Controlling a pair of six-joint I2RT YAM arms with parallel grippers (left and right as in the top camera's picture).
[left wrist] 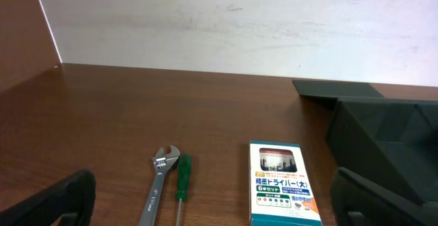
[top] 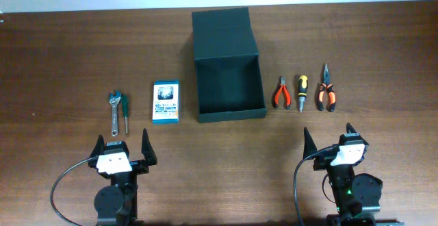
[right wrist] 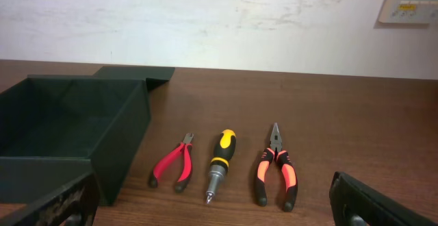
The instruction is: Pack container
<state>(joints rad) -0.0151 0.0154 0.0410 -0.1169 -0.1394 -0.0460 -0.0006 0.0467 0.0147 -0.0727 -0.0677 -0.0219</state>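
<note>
Left claw (top: 123,140) spread, empty; silver adjustable wrench (top: 113,109) lies just ahead, long axis pointing away from it. Matte dark green-black rectangular container (top: 229,82), lid open, sits mid worktop (top: 61,61), ahead between both arms. Right claw (top: 328,133) spread, empty, nearer the orange-handled pliers (top: 326,89).

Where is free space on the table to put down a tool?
Bare wood lies left of the silver wrench, right of the orange long-nose pliers, and in front of the dark green-black rectangular box. Crowded: the red pliers and yellow-black screwdriver sit close beside those orange pliers.

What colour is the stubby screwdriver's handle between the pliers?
The stubby screwdriver has a yellow and black handle, clearest in the right wrist view.
</note>
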